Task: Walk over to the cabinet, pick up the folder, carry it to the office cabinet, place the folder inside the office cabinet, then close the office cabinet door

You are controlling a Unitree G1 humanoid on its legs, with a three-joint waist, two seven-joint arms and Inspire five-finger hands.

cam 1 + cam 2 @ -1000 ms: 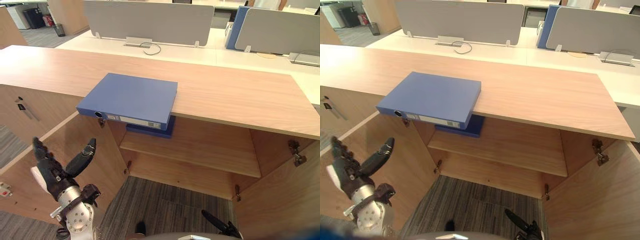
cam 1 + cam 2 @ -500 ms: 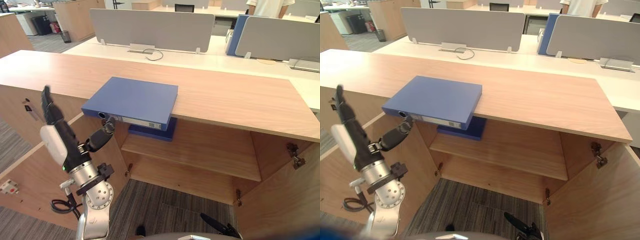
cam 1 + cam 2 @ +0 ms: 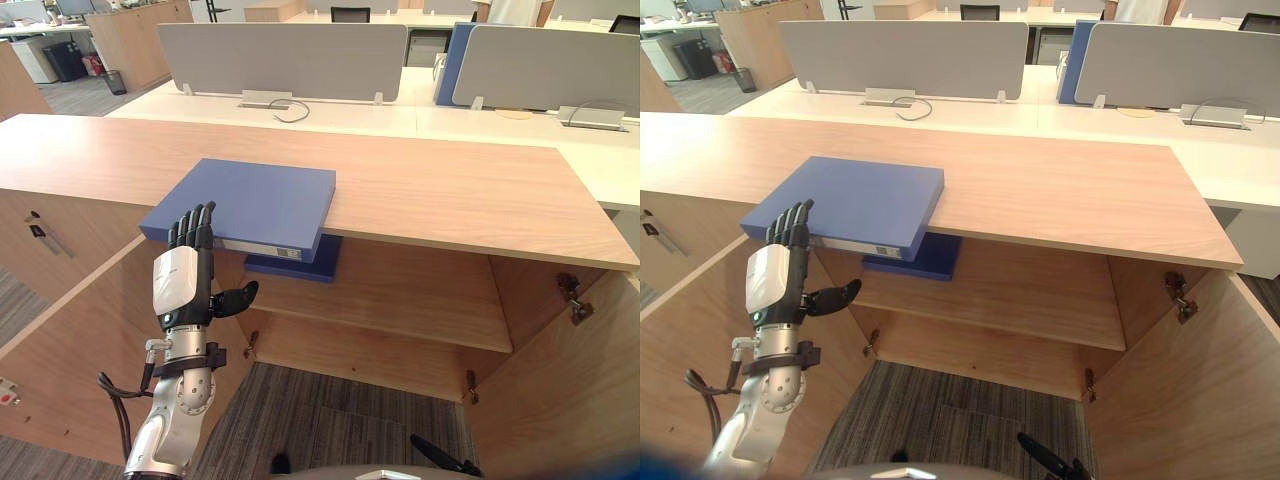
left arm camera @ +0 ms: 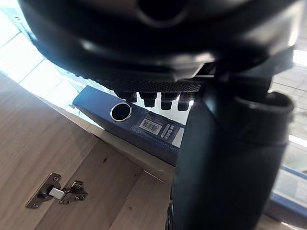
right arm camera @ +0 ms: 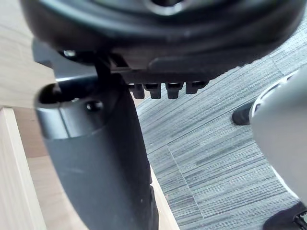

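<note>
A blue folder (image 3: 255,200) lies flat on the wooden cabinet top (image 3: 450,195), its labelled spine (image 4: 144,127) overhanging the front edge. My left hand (image 3: 182,280) is raised just in front of that spine, open. Its fingers are straight and pointing up, their tips level with the spine, and the thumb sticks out to the right. I cannot tell if the fingertips touch the folder. My right hand (image 5: 96,158) hangs low over the carpet, open and holding nothing. A second blue folder (image 3: 300,265) lies on the shelf inside the cabinet, under the first.
Both cabinet doors stand open: the left door (image 3: 80,340) beside my left arm, the right door (image 3: 570,390) at the far right. The inner shelf (image 3: 400,300) is bare to the right. Desks with grey dividers (image 3: 280,55) stand behind the cabinet.
My left hand has risen from low beside the left door to the folder's spine, turning its back towards the camera. The view has shifted slightly.
</note>
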